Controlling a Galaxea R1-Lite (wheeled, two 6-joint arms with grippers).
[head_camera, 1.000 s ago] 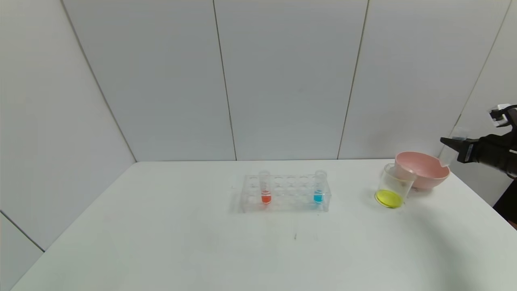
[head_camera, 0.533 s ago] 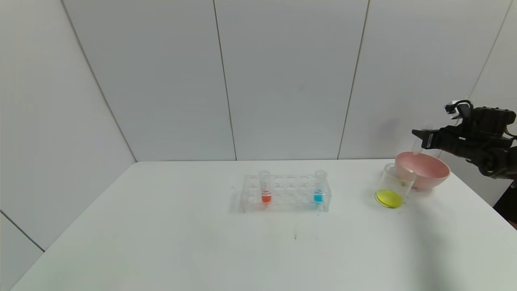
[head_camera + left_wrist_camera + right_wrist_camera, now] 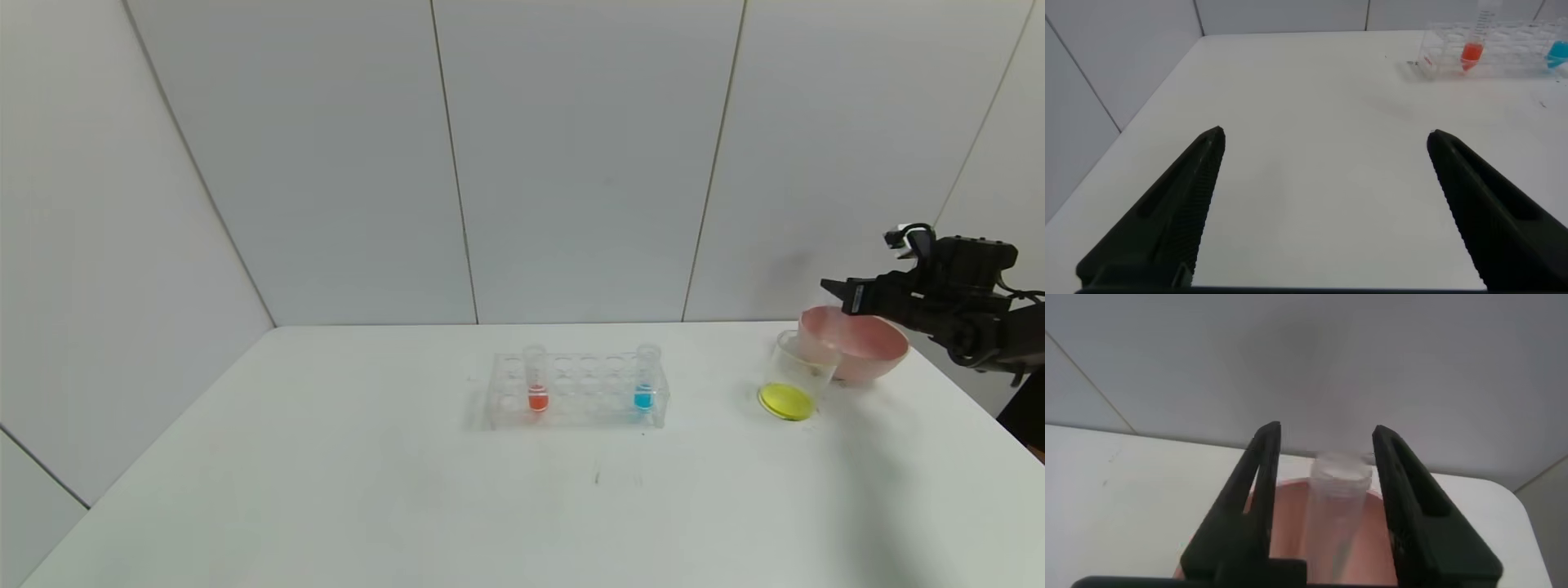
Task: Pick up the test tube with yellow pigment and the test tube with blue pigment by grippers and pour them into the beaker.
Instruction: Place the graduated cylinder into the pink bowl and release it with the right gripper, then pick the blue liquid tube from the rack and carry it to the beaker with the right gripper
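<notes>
Head view: the right gripper [image 3: 833,290] hangs over the far-left rim of the pink bowl [image 3: 865,359] at the right side of the white table [image 3: 408,490]. The beaker [image 3: 793,380] stands just beside the bowl on its near-left side, with yellow liquid at its bottom. The clear rack [image 3: 578,390] sits mid-table, well apart from the beaker; the test tube with blue pigment [image 3: 645,384] stands upright in its right end, and a tube with orange-red liquid [image 3: 535,384] stands upright in its left part. Left wrist view: the left gripper [image 3: 1323,155] is parked over the left part of the table, its fingers [image 3: 1192,196] spread wide with nothing between them; the rack lies far off to the right. Right wrist view: an emptied clear tube [image 3: 1335,514] lies between the right gripper's fingers [image 3: 1253,498] above the bowl; a thin gap shows on each side of it, so the fingers appear released from it.
</notes>
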